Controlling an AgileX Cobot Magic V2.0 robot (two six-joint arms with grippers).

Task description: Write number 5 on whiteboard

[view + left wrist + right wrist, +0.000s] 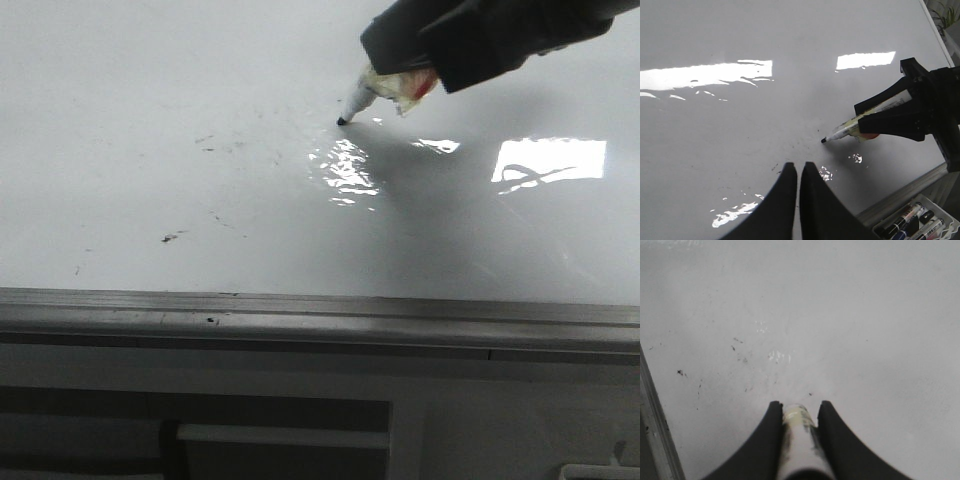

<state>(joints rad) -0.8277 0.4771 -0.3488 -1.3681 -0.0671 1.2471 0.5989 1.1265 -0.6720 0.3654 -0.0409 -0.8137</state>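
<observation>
Peeking at the only container around: a clear tray (920, 222) past the board's edge, with several markers (905, 220) lying in it, dark caps, can't read the labels. My right claw (400, 85) is clamped on a marker (362, 98), tilted, its black tip right at the whiteboard (150, 120) surface; touching or just off it, I can't tell. My left claw (799, 172) hangs over the board with its fingers slightly apart, holding nothing. No number 5 on there yet that I can see, only faint black smudges (172, 237) and specks. Board is glossy with bright glare patches (548, 160), and a grey metal rail (320, 315) runs along its near edge.
</observation>
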